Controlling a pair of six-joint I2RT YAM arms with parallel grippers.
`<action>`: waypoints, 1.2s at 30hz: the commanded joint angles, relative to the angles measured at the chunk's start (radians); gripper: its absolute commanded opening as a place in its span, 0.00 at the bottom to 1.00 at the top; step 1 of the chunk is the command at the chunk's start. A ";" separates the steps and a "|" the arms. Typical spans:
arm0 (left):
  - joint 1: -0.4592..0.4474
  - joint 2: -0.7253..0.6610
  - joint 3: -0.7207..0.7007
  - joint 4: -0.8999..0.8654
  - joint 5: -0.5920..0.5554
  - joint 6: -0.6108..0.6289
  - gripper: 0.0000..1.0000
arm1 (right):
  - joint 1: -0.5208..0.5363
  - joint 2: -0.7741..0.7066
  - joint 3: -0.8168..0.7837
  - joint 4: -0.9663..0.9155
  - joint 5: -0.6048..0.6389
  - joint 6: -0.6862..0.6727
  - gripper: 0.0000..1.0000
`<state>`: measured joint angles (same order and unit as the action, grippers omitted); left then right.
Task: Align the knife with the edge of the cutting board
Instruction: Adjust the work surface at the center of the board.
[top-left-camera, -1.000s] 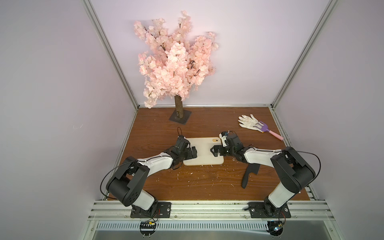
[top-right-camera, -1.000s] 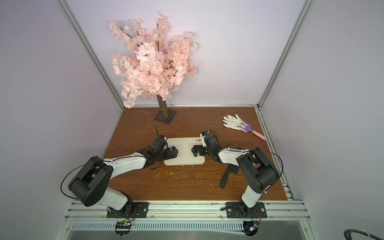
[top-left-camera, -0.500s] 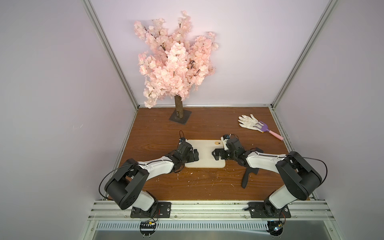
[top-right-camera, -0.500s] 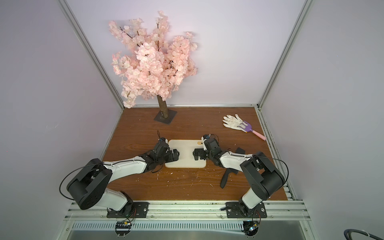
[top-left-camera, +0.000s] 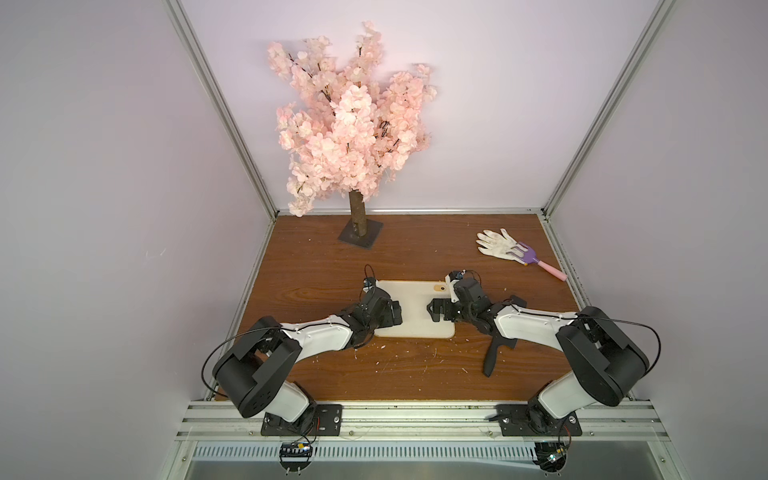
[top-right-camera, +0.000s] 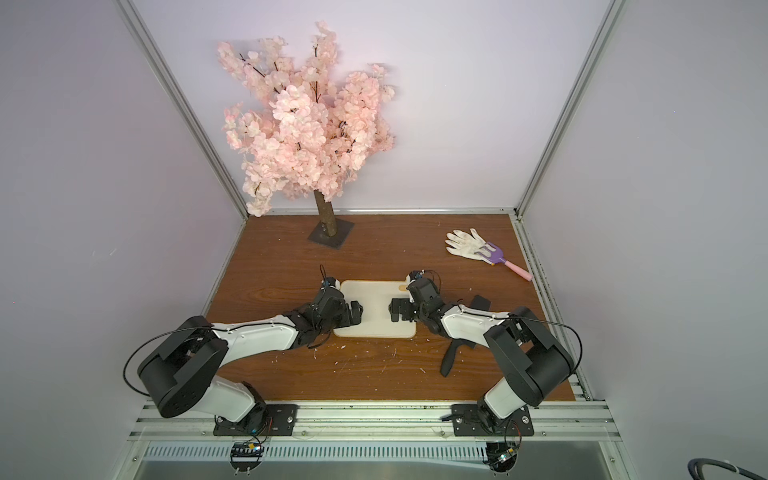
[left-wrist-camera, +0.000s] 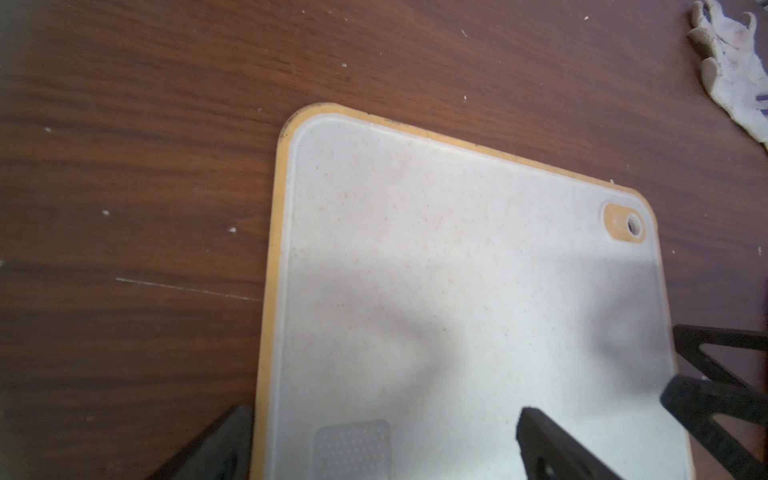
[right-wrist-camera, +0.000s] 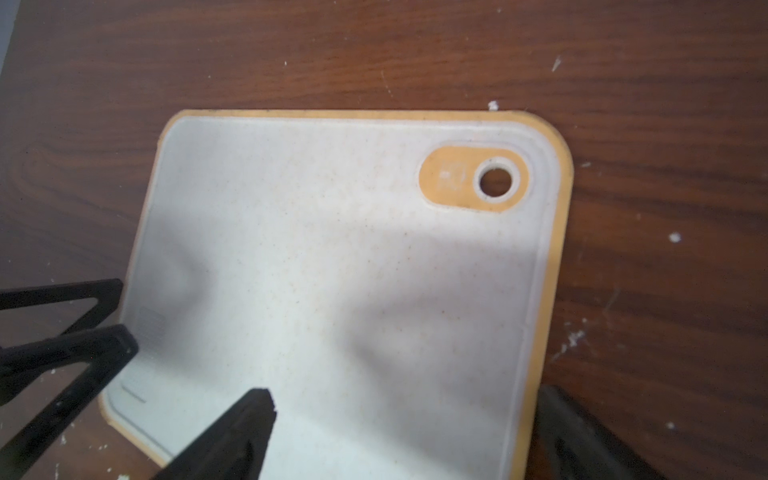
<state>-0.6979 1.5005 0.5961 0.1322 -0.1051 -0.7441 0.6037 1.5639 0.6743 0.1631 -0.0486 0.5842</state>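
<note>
Cutting board (right-wrist-camera: 332, 270): matt speckled plastic, smooth, tan rim. Table (left-wrist-camera: 124, 166): wood-grain, faint sheen, scratched. Knife (top-left-camera: 491, 359): matt black. Glove (top-left-camera: 496, 245): soiled cloth.

Blossom tree (top-left-camera: 349, 124), glove (top-left-camera: 496, 244) and rake (top-left-camera: 527, 254) rest on brown table (top-left-camera: 415, 249).

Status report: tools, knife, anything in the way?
Left tool and right tool open, empty, over cutting board. Knife on table, angled, unaligned. Right arm overhangs its blade.
</note>
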 joint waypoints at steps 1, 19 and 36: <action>-0.058 0.074 -0.054 -0.140 0.206 -0.091 1.00 | 0.027 -0.007 -0.009 -0.033 -0.065 0.025 0.99; -0.071 0.077 -0.022 -0.163 0.189 -0.095 1.00 | 0.028 -0.015 0.015 -0.066 -0.047 0.015 0.99; -0.070 0.050 0.057 -0.271 0.120 -0.063 1.00 | 0.026 -0.032 0.051 -0.114 0.001 -0.003 0.99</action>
<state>-0.7357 1.5158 0.6655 0.0048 -0.1131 -0.7715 0.6075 1.5566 0.6941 0.0948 -0.0116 0.5831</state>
